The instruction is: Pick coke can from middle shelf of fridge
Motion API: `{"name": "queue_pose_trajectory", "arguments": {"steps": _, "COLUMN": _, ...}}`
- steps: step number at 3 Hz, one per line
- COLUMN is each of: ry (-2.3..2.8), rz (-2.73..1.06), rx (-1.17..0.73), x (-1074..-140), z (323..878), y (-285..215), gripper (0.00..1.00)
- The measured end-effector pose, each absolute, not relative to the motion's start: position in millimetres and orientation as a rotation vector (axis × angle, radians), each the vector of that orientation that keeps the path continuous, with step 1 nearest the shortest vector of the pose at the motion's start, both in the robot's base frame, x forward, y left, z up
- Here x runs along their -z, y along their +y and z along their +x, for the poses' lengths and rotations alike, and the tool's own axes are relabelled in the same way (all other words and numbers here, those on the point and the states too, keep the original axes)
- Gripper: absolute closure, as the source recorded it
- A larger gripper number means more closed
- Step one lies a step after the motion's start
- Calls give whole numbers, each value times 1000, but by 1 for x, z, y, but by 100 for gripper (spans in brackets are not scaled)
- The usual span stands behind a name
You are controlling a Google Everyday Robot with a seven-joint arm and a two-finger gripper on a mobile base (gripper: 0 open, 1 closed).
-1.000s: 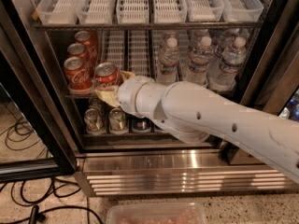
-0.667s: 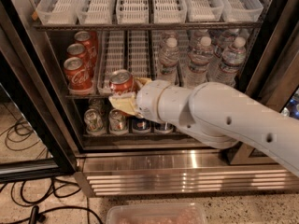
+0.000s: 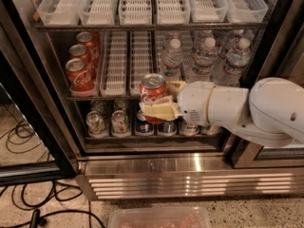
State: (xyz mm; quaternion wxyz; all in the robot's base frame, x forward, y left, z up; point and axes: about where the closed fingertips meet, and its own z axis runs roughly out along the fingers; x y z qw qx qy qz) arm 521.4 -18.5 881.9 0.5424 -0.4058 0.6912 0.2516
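Note:
My gripper (image 3: 159, 101) is shut on a red coke can (image 3: 153, 93) with a silver top, holding it upright in front of the fridge (image 3: 142, 151), level with the front of the middle shelf (image 3: 102, 97). The cream fingers (image 3: 159, 110) wrap its lower body. The white arm comes in from the right. Three more coke cans (image 3: 80, 63) stand in the leftmost lane of the middle shelf. The white slotted lane trays (image 3: 118, 63) beside them hold nothing.
Water bottles (image 3: 204, 56) fill the right of the middle shelf. Silver-green cans (image 3: 107, 122) and blue cans (image 3: 166, 127) stand on the shelf below. Clear bins (image 3: 142, 6) sit above. The open door (image 3: 28, 103) is at the left, cables (image 3: 28, 208) on the floor, a clear tub (image 3: 159, 218) in front.
The gripper has drawn the coke can out from the middle shelf's left side, rightward and toward the camera. The can has stayed in the grip throughout.

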Motion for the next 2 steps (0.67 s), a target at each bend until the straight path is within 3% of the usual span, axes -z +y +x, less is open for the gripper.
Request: {"name": "queue_pose_trajectory", "arguments": {"steps": 2, "ry": 1626, "rz": -1030, "rx": -669, "x": -882, "z": 503, "y": -5, "gripper": 100}}
